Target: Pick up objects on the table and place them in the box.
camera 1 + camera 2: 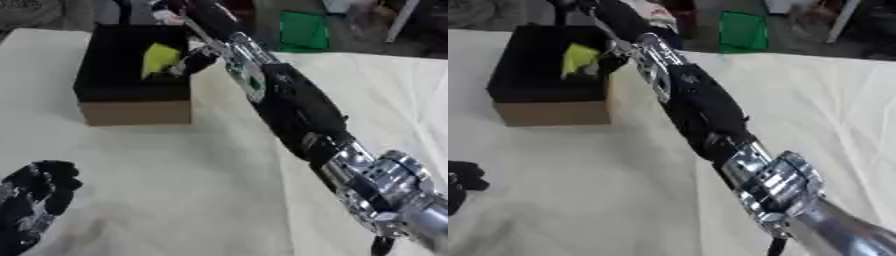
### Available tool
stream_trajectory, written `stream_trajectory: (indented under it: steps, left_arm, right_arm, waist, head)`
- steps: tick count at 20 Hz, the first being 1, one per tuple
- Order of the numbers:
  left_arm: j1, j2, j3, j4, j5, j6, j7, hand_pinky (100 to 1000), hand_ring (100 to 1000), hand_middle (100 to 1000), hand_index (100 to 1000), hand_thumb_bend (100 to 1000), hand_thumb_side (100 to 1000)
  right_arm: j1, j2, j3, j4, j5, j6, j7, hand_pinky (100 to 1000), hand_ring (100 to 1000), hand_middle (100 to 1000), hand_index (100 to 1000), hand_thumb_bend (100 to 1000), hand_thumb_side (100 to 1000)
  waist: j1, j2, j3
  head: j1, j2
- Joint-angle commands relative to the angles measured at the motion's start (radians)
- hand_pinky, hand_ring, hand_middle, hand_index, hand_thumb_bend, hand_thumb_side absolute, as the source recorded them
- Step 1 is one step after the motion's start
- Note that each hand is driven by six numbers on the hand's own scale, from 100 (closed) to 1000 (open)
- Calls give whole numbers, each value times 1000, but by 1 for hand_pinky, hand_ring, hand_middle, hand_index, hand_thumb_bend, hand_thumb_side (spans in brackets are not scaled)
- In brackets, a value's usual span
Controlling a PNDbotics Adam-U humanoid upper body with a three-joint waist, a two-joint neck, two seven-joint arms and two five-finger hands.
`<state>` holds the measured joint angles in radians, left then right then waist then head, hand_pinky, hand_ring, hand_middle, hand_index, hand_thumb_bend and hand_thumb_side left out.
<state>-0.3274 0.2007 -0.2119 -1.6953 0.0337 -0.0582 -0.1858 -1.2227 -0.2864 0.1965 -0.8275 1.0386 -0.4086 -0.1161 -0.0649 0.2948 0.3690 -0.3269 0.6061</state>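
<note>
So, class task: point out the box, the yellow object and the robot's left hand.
box [136,111]: left eye view, brown front wall.
yellow object [159,57]: left eye view, its middle.
left hand [37,192]: left eye view, curled fingers.

Cream cloth on table [175,190], green bin [303,31] on dark floor behind.

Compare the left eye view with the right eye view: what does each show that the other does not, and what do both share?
Only the left eye view shows most of the left hand, resting at the lower left corner. The right eye view shows just a small dark part of it at the left edge, but more of the table on the right. Both show the right hand holding a yellow object over the box.
</note>
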Motion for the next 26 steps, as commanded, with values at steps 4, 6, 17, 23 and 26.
stream_trajectory:
  steps: [4,6,17,23,26]
  left_arm:
    - [-8,0,-1,-19,4,-1,-3,680,599,595,703,600,548]
    - [-5,0,1,-19,3,-1,-2,680,599,595,703,600,548]
    - [32,5,30,-13,-4,-3,25,680,600,595,701,601,543]
    - [46,4,56,-12,-8,-5,51,680,600,595,701,603,538]
    - [52,5,68,-12,-11,-5,64,679,600,596,701,602,539]
  right_arm:
    - [-23,-9,12,-78,-5,-28,32,773,822,821,890,778,199]
    - [-19,-13,13,-94,-48,-20,35,756,813,804,888,764,167]
    - [46,-131,63,-404,-661,195,155,686,771,740,879,577,159]
    - [149,-249,43,-674,-913,333,128,651,733,695,868,494,192]
    - [219,-297,17,-777,-1012,386,87,630,712,677,863,410,223]
  waist:
    - [7,-29,-9]
    - [8,-32,-16]
    - [29,-59,-135]
    - [32,-65,-195]
    - [37,-64,-225]
  head:
    - [3,-1]
    - [9,1]
    - [64,26]
    - [103,34]
    - [130,48]
